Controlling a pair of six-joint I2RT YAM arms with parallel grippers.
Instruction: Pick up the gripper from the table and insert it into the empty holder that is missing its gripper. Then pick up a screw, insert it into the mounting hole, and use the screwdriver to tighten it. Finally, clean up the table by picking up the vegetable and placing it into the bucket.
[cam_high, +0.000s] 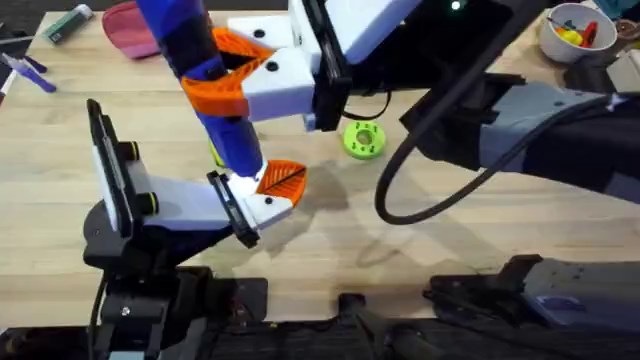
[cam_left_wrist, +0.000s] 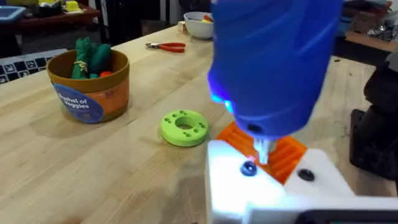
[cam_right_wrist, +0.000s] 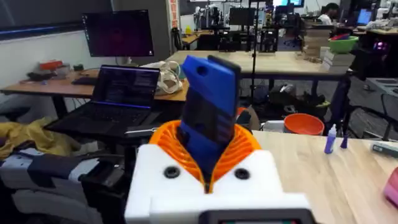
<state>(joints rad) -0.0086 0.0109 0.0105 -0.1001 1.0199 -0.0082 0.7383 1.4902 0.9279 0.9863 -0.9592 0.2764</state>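
Where the overhead camera looks down, a pale wooden table carries a lime-green disc mid-surface and a white bowl of toy food at the far right corner. The right gripper pinches the blue screwdriver, its tip down on the left arm's white holder, where the orange gripper sits.

From the left wrist, the lit bit meets a dark screw on the holder; behind stands the bucket with green and red toy vegetables inside, red-handled pliers farther back. Whether the left arm's fingers are spread, I cannot tell.

From the right wrist, orange pads clamp the screwdriver against desks and a laptop.

Glossy blue plastic screwdriver
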